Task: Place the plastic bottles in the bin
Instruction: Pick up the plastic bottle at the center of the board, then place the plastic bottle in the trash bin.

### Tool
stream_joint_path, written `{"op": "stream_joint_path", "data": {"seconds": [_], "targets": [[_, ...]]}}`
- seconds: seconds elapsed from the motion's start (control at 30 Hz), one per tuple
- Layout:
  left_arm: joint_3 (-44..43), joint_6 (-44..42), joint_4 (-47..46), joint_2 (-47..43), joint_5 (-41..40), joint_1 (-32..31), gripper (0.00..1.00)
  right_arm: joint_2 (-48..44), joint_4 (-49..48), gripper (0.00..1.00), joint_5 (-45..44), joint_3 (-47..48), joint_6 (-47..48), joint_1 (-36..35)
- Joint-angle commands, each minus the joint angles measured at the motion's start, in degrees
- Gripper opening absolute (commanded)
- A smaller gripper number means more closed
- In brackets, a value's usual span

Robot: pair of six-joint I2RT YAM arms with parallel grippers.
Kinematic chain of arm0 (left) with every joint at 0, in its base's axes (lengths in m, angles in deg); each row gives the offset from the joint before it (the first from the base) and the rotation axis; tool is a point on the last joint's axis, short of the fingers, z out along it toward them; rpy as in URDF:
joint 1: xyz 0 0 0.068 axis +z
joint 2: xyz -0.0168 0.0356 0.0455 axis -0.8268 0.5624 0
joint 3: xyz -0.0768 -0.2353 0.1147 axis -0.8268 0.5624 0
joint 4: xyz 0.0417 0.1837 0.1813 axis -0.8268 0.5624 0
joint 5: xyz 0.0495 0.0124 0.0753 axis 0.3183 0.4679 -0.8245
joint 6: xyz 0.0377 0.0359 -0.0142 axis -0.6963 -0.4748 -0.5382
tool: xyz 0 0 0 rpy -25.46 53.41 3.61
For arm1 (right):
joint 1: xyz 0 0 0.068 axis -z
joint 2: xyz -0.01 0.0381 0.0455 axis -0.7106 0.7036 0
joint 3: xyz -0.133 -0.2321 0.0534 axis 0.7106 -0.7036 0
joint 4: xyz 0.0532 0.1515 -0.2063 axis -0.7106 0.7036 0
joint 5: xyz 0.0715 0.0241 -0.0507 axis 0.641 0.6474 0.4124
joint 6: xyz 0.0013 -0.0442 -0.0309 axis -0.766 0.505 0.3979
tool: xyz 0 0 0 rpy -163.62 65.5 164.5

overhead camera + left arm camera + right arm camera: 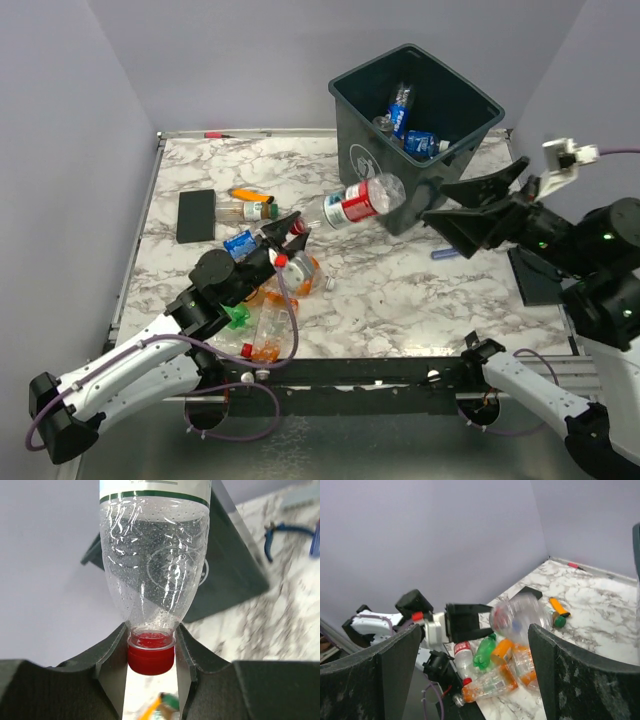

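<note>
pinching red cap (150,659) of bottle (152,570) in left end effector (150,655); right end effector (475,642) spread. likely light, crushable: stiff neck safest.

The clear bottle (152,570) has a red cap (151,657). The bin (352,125) is dark green-grey with a white logo (362,160). The table (400,290) is white marble with grey veins.

bottle (152,565) base cut off at top edge, pliers (290,528) blurred
</note>
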Motion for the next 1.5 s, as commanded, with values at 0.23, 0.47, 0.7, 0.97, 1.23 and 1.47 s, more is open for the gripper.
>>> {"op": "stream_joint_path", "data": {"seconds": [0.23, 0.47, 0.7, 0.97, 1.23, 1.47], "targets": [[0.0, -55.3, 15.0, -0.2, -10.6, -15.2, 0.00, 10.6, 28.9, 0.93, -1.0, 14.9, 11.8, -0.3], [-1.2, -59.0, 16.5, -0.1, -8.5, -21.1, 0.00, 9.0, 27.5, 0.92, 9.9, 2.2, 10.2, -0.4], [1.3, -59.6, 16.4, -1.3, -10.9, -25.0, 0.00, 6.1, 28.4, 0.90, 15.9, -7.6, 9.7, -1.0], [0.5, -58.7, 16.5, -1.1, -11.1, -25.3, 0.00, 4.0, 25.8, 0.91, 17.1, -18.8, 8.0, -7.2], [0.7, -58.8, 16.9, 0.3, -11.4, -25.3, 0.00, 5.1, 18.9, 0.89, 14.9, -25.6, 4.8, -14.6], [0.0, -57.2, 15.8, 1.0, -10.4, -25.3, 0.00, 6.6, 13.1, 0.71, 14.6, -27.1, 3.5, -16.9]]}}
